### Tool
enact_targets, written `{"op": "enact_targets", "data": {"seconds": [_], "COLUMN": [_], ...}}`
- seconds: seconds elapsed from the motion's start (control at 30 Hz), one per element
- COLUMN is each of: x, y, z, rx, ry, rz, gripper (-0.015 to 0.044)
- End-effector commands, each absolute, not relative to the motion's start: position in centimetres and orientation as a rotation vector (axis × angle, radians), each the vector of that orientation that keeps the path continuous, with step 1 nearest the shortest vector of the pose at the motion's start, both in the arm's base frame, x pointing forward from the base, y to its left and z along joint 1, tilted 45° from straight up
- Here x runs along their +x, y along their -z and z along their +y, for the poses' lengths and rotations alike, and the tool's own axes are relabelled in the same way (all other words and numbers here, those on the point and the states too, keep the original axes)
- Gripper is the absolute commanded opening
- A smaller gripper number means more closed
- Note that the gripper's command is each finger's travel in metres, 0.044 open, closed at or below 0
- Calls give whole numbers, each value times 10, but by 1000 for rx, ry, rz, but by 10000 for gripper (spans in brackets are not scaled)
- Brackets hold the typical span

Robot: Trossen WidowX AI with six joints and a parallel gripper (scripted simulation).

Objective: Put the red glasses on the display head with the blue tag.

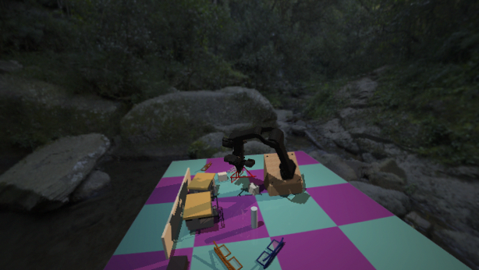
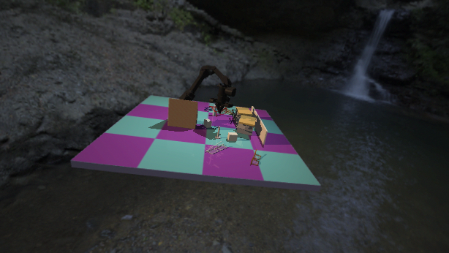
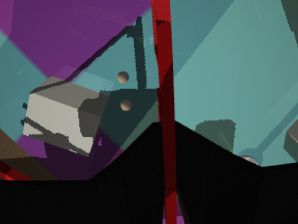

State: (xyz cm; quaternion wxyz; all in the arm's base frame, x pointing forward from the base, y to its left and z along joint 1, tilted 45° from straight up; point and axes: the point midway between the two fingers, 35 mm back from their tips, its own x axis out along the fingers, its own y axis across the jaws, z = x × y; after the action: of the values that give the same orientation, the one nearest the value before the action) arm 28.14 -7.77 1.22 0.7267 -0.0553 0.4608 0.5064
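I had the red glasses (image 1: 243, 177) (image 2: 216, 112) (image 3: 165, 65) in the jaws (image 1: 239, 168) (image 2: 219, 110), which were closed on them. In the top view they hung just left of my landmark, the wooden block (image 1: 284, 186) (image 2: 183, 114) by the foot of the arm (image 1: 276, 138) (image 2: 210, 69). On my wrist feed a red bar of the frame ran up between the black fingertips and past them. The glasses were on neither head, and I hadn't let go.

Outward from there, still going by the top view, a small pale block (image 1: 253, 190) (image 2: 207, 123) stood near the wooden block, on its left. A second pale block (image 1: 222, 176) (image 2: 232, 137) sat farther left of it, beyond the glasses. Farther left again were two ochre-topped forms (image 1: 198, 206) (image 2: 247, 121), with an upright board (image 1: 170, 234) (image 2: 261, 129) beyond them.

A white cylinder (image 1: 254, 218) stood upright nearer the camera than the wooden block. Well apart from the block on that same side, the orange glasses (image 1: 224, 255) and blue glasses (image 1: 269, 257) lay on the checkered counter (image 1: 374, 234) (image 2: 172, 157).
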Motion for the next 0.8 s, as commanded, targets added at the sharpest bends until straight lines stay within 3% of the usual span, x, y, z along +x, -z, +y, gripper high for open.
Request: {"op": "enact_targets", "data": {"seconds": [0.0, 0.77], "x": [279, 240], "y": [4, 100], "z": [-94, -191], "rx": [-5, 709], "ry": [-1045, -470], "rz": [1103, 1493], "gripper": [0, 0]}}
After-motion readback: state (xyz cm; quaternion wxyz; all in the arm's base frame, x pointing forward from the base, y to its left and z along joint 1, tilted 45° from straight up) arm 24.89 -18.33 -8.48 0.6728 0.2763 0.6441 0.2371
